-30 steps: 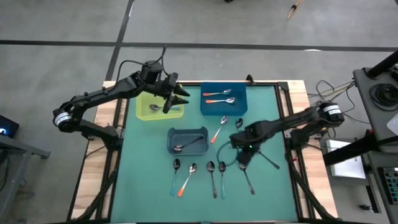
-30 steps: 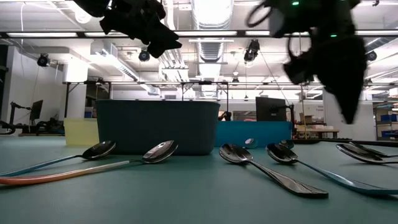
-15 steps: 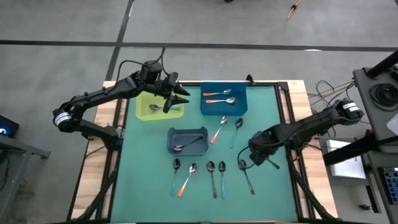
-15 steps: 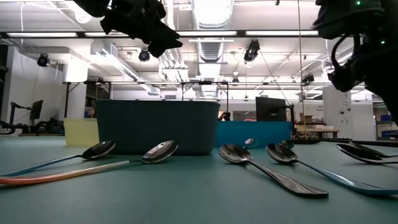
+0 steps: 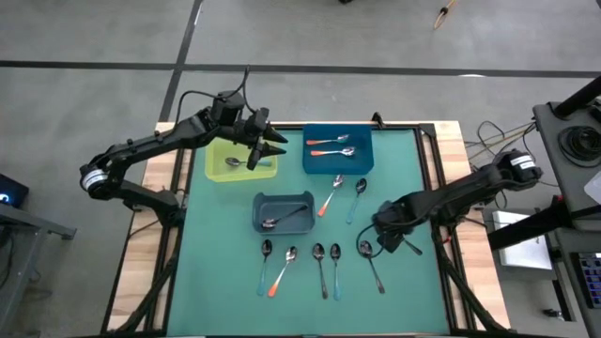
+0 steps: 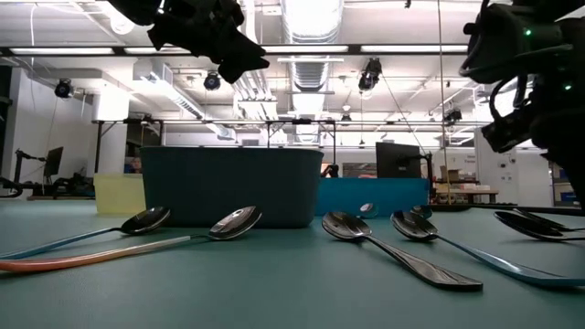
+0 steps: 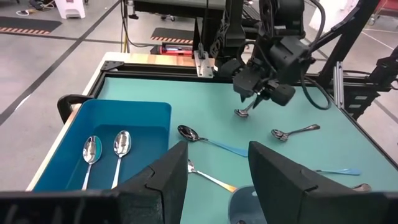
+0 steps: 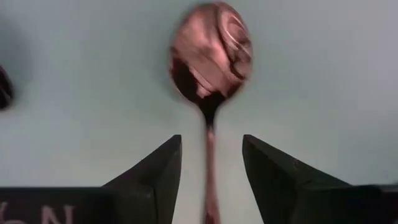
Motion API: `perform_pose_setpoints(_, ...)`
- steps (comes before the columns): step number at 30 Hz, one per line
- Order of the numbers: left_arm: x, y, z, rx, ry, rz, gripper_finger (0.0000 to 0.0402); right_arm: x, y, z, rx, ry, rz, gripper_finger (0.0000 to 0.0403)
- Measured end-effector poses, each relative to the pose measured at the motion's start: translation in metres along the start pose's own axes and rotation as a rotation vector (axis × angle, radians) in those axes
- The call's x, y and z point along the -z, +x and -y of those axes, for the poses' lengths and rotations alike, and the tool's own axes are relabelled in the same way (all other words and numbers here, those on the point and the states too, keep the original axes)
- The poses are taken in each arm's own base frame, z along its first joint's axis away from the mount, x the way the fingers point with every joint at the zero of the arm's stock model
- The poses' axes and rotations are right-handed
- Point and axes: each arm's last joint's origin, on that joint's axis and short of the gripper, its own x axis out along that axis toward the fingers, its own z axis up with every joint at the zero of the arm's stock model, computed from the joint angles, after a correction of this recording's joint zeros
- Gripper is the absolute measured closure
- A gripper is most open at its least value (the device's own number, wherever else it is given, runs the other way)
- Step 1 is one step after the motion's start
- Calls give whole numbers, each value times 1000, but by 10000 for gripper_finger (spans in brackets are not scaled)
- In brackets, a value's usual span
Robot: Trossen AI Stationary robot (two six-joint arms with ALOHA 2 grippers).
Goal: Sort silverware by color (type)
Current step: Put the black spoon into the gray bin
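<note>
High view: the right gripper [image 5: 377,240] has moved, within the last second, from a spot close beside the grey bin [image 5: 282,212] out toward the worktop [image 5: 404,169]'s right side, and it now hangs low over the bowl of a dark metal spoon [image 5: 372,263] lying well to the right of that bin. Over the same second its fingers have spread from partly closed to released. In the right wrist view the spoon's handle runs straight down the gap between the two fingers [image 8: 155,171], with the bowl just ahead of them, so nothing is grasped yet. This looks like the line-up for the next pick, and a dark spoon would belong with the one already in the grey bin.

The left gripper [image 5: 272,148] has not shifted in that time. It hangs over the yellow-green bin [image 5: 218,171], up and left of the grey bin, fingers released and empty, with one spoon lying in that bin below it.

Up and right of the grey bin, the blue bin [image 5: 362,161] holds two spoons. Unsorted silverware remains on the worktop: an orange-handled spoon [image 5: 330,196] and a light-blue-handled spoon [image 5: 356,197] just right of the grey bin, and a row of five spoons [image 5: 300,265] below it. Much of the sorting is therefore still ahead.
</note>
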Motion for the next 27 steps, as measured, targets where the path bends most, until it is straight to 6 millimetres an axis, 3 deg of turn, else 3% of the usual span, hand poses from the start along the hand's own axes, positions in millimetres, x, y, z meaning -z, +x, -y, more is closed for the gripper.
perform_pose_setpoints(11,-1,0,0,-4,11,13,251,-7,20,-7,84,-15,-28,283)
perform_pose_setpoints(21,-1,0,0,-4,22,13,251,-8,25,-9,77,-14,-29,383)
perform_pose_setpoints(27,-1,0,-1,-4,34,13,251,-8,24,-9,71,-13,-25,389)
